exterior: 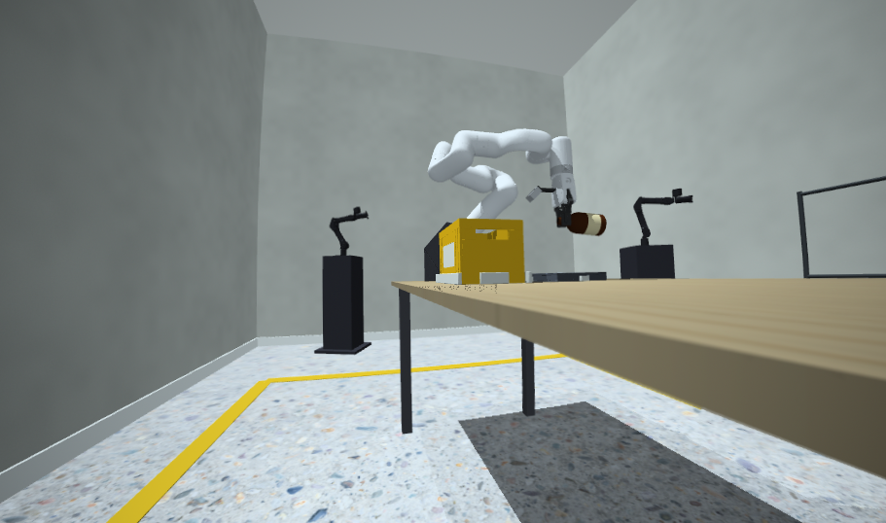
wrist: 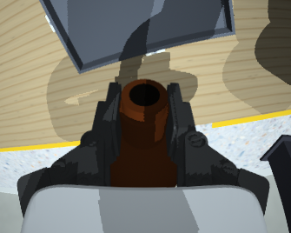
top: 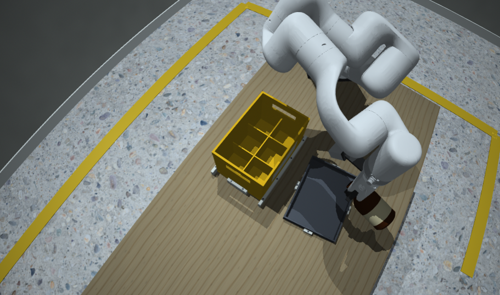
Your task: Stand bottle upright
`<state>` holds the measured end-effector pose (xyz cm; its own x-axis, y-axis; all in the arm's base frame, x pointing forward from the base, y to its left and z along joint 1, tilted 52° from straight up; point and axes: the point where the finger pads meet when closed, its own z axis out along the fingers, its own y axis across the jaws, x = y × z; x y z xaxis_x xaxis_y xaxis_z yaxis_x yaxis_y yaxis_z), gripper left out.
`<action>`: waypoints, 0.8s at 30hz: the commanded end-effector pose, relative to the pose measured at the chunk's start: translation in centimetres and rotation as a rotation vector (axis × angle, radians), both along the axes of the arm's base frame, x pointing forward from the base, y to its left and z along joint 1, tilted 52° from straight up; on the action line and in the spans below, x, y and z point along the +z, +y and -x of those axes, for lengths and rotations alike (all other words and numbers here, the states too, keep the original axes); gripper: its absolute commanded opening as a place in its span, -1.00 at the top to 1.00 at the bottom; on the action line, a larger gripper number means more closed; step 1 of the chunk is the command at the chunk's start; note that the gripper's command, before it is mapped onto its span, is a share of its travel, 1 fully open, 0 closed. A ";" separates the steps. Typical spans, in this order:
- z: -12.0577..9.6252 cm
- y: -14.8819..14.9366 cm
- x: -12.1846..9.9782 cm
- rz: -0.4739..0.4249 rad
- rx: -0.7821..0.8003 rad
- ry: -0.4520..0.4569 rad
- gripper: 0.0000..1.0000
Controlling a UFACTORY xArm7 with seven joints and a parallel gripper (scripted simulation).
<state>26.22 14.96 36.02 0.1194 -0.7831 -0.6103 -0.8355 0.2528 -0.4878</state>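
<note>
Your black two-finger gripper (wrist: 143,113) is clamped on the neck of the brown glass bottle with the cream label (top: 376,214), which hangs in the air lying almost sideways, just off the outer long edge of the dark grey shallow tray (top: 310,209) and over the strip of wooden table (top: 192,238) near its right-hand rim. The yellow plastic divided crate (top: 229,166) sits level on the tray's far side with a narrow gap between them. In the exterior view you've got plenty of air under the bottle (exterior: 585,223) down to the tray (exterior: 566,276).
</note>
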 end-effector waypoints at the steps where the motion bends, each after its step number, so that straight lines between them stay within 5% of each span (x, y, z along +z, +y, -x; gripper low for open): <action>1: 0.0 -0.1 0.1 0.043 0.051 -0.049 1.00; 24: 0.0 -0.1 0.1 0.079 0.094 -0.088 1.00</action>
